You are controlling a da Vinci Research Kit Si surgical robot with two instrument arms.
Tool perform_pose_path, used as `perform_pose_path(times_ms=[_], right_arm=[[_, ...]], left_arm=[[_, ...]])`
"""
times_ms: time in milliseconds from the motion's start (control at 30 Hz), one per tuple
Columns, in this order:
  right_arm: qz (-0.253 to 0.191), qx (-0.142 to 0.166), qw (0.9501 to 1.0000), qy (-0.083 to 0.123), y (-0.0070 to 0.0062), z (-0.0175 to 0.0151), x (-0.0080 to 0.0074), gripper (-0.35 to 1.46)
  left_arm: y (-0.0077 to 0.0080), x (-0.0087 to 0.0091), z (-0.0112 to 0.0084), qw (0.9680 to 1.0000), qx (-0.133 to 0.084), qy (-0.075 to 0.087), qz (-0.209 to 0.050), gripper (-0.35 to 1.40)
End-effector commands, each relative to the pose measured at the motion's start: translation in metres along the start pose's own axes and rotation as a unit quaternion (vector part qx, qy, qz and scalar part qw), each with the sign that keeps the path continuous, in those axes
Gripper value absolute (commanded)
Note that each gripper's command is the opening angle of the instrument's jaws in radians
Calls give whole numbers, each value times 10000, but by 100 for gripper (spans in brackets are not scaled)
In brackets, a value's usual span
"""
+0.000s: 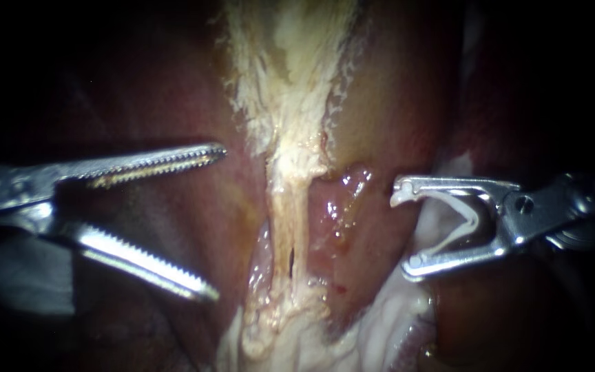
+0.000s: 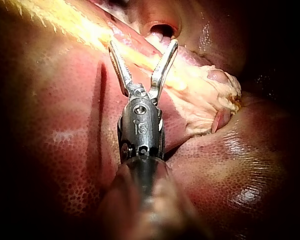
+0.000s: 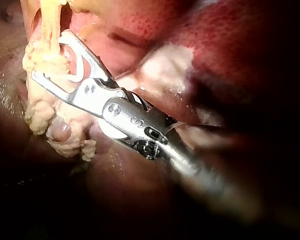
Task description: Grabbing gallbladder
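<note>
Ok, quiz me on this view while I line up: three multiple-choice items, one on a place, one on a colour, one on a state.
1. Where does the pale strand of tissue lie in the endoscope view?
A) between the two instruments
B) gripped by one instrument
C) out of view

2. What colour is the clip?
A) black
B) white
C) blue

3. How do the jaws of the left instrument stand?
A) shut on the strand
B) shut and empty
C) open, gripping nothing

Answers:
1 A: the left instrument lies to one side of it and the right instrument to the other.
2 B: it shows white, seated between the right instrument's jaws.
3 C: a wide gap shows between the toothed jaws, with nothing held.
</note>
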Motion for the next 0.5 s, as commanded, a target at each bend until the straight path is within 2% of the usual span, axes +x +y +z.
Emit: perform_pose_path(times_ms=[33, 133, 167, 233, 267, 300, 367, 500], right_arm=[[1, 0, 10000, 0, 0, 0, 0, 58], [1, 0, 10000, 0, 0, 0, 0, 58], [1, 0, 10000, 0, 0, 0, 0, 58], [2, 0, 10000, 0, 0, 0, 0, 58], [3, 0, 10000, -1, 0, 0, 0, 58], [3, 0, 10000, -1, 0, -1, 0, 58], [3, 1, 10000, -2, 0, -1, 1, 58], [4, 0, 10000, -2, 0, -1, 1, 58]], left_arm=[[0, 0, 0, 10000, 0, 0, 0, 88], [0, 0, -1, 10000, -42, 10, 29, 90], [-1, 0, -1, 9999, -136, 12, -61, 90], [-3, -1, -2, 9983, -404, 61, -422, 90], [-6, -2, -2, 9956, -641, 141, -666, 90], [-7, -3, -2, 9935, -786, 211, -795, 90], [-11, -6, -2, 9880, -987, 338, -1136, 86], [-17, -14, 1, 9763, -1279, 658, -1617, 75]])
